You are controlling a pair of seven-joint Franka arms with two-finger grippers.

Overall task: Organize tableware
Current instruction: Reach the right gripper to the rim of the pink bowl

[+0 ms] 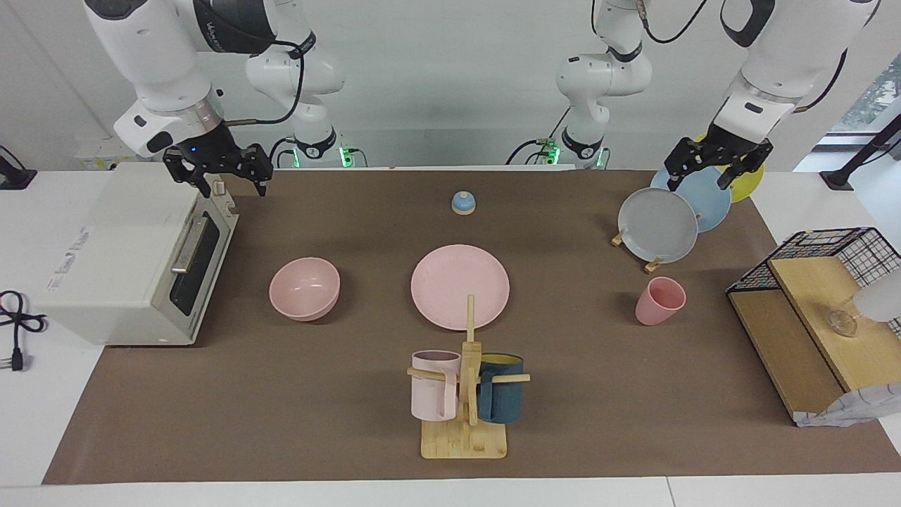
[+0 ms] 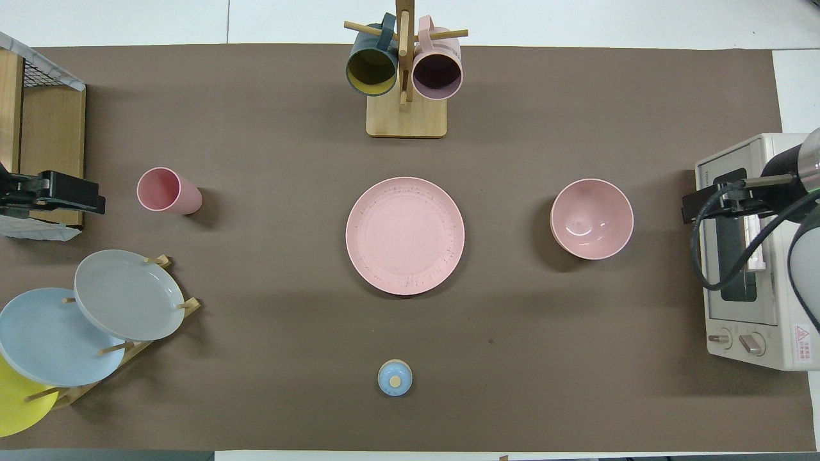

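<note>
On brown matting sit matte pink plate (image 1: pixel 460 285), round bowl (image 1: pixel 305 287), tapered cup (image 1: pixel 659 301); both end effectors seemingly open, empty.

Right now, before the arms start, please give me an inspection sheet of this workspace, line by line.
Surface: brown mat over a white table; lies flat.
Job's things: pink plate mid-mat; pink bowl toward the right arm's end; pink cup toward the left arm's end. All upright, apart, untouched.
Clutter: mug tree with two hanging mugs; plate rack with grey, blue and yellow plates; small blue bell; toaster oven; wire-and-wood shelf.
Grippers: left tool open, high over the table; right tool open, over the toaster oven. Both empty.
Cables: black cord on the table beside the oven.
Surroundings: white wall; part of a window.
</note>
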